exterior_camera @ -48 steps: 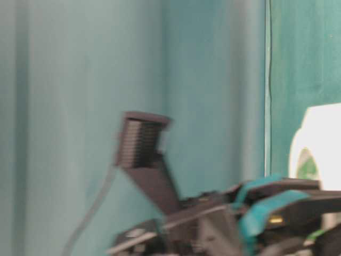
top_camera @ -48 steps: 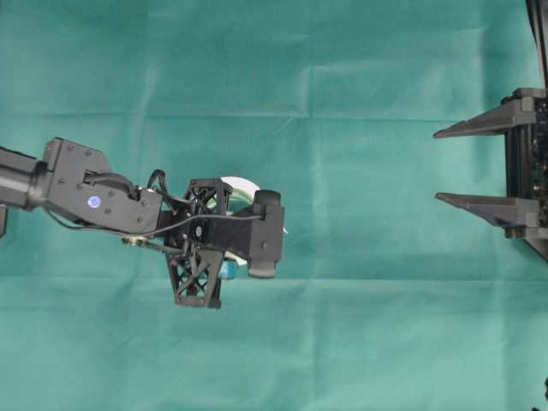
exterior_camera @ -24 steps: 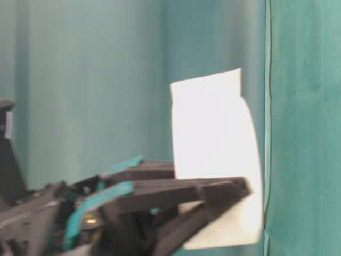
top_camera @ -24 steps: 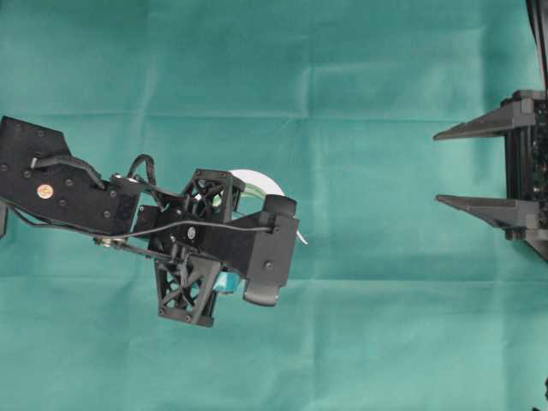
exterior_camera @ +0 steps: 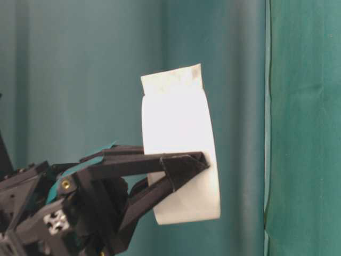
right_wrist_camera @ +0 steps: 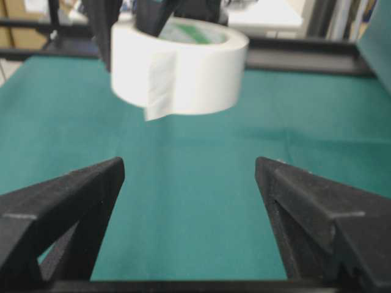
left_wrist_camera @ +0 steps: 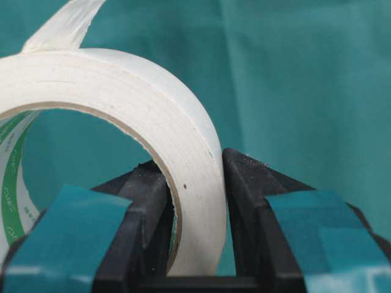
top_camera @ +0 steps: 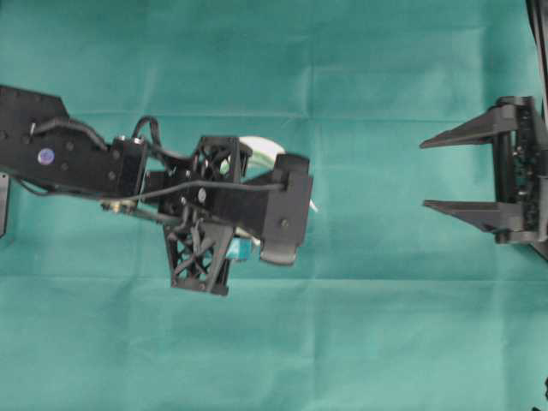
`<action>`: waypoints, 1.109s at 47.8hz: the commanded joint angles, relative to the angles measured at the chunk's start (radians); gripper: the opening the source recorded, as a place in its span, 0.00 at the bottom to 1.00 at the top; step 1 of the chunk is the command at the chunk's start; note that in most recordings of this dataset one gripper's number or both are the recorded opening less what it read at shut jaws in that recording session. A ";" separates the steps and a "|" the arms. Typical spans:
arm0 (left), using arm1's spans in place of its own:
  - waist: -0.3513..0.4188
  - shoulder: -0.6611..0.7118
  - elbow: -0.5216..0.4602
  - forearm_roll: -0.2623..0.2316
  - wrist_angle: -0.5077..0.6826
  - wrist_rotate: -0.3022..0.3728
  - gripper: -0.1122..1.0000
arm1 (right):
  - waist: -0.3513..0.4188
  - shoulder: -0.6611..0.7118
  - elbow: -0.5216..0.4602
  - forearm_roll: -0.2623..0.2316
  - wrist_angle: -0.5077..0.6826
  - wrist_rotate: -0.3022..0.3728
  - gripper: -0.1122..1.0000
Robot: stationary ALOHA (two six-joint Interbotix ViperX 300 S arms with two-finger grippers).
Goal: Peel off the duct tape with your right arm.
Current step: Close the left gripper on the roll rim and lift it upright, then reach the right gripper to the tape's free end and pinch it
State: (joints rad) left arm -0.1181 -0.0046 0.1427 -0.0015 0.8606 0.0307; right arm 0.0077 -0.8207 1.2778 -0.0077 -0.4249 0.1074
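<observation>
Duct tape (exterior_camera: 178, 154) now higher, nearer right claw (top_camera: 441, 173)

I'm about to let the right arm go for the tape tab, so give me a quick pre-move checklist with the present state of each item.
1. Duct tape held firm: ok, the left gripper is clamped on the roll's wall, one finger inside the core and one outside.
2. Roll off the green cloth: ok.
3. Loose tab showing: ok, it juts from the roll on the side facing the right wrist camera.
4. Right gripper ready: ok, jaws wide open, nothing between them.
5. Gripper at the tab: not ok, apart from the roll.
6. Path between them: ok, only cloth.
</observation>
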 commanded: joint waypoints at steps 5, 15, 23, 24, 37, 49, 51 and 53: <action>0.002 -0.021 -0.034 0.005 -0.003 0.005 0.30 | 0.005 0.130 -0.092 -0.002 -0.029 0.003 0.85; 0.002 -0.021 -0.032 0.003 -0.003 0.005 0.30 | 0.005 0.284 -0.173 -0.002 -0.074 0.003 0.85; 0.000 -0.021 -0.031 0.003 -0.003 0.005 0.30 | 0.005 0.402 -0.241 -0.002 -0.109 0.003 0.85; 0.002 -0.021 -0.031 0.003 -0.003 0.005 0.30 | 0.005 0.414 -0.249 -0.002 -0.110 0.002 0.85; 0.002 -0.020 -0.028 0.003 -0.003 0.005 0.30 | 0.005 0.525 -0.327 -0.002 -0.120 0.003 0.85; 0.012 -0.020 -0.023 0.003 -0.003 0.005 0.30 | 0.006 0.568 -0.362 -0.002 -0.120 0.002 0.85; 0.012 -0.020 -0.021 0.003 -0.003 0.005 0.30 | 0.006 0.571 -0.364 -0.002 -0.120 0.002 0.85; 0.014 -0.020 -0.021 0.003 -0.003 0.005 0.30 | 0.006 0.572 -0.367 -0.002 -0.120 0.002 0.85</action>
State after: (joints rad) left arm -0.1089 -0.0046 0.1427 -0.0015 0.8621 0.0337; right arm 0.0107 -0.2424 0.9357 -0.0077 -0.5369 0.1089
